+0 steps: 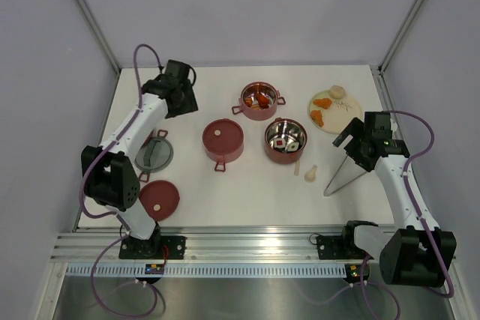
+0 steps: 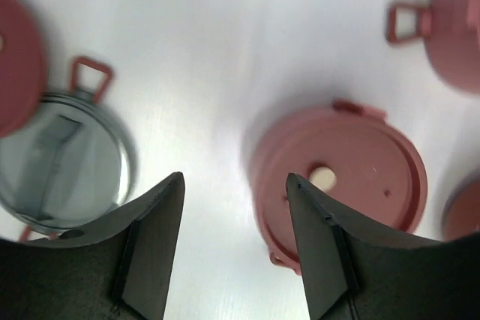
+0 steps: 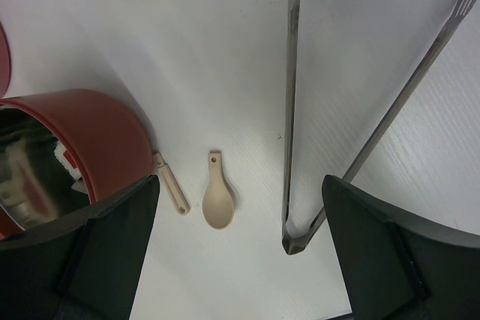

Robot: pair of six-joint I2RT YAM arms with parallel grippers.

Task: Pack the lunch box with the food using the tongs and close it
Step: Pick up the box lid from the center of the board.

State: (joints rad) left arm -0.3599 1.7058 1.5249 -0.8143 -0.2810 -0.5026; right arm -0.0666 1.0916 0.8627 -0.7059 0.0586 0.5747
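Progress: we judge the packing partly done; the rear bowl (image 1: 259,101) holds orange pieces and the front bowl (image 1: 286,140) holds white and dark ones.
Lidded bowl: we see a third bowl (image 1: 223,140) already covered by its dark-red disc.
Left to do: orange and beige food (image 1: 328,102) sits on the cream plate (image 1: 352,120); stacking and closing remain.
Tongs: the slim silver V (image 1: 346,172) lies flat on the table, below the right gripper (image 3: 240,260), untouched.
Right gripper: jaws wide apart, empty.
Left gripper (image 2: 234,245): jaws apart, holding nothing, above the lidded bowl.
Loose lids: grey top lid (image 1: 154,153), dull metal; dark-red disc (image 1: 159,199), matte.
Textures: bowls glossy steel inside, painted outside; a small beige spoon (image 3: 218,201) looks smooth.
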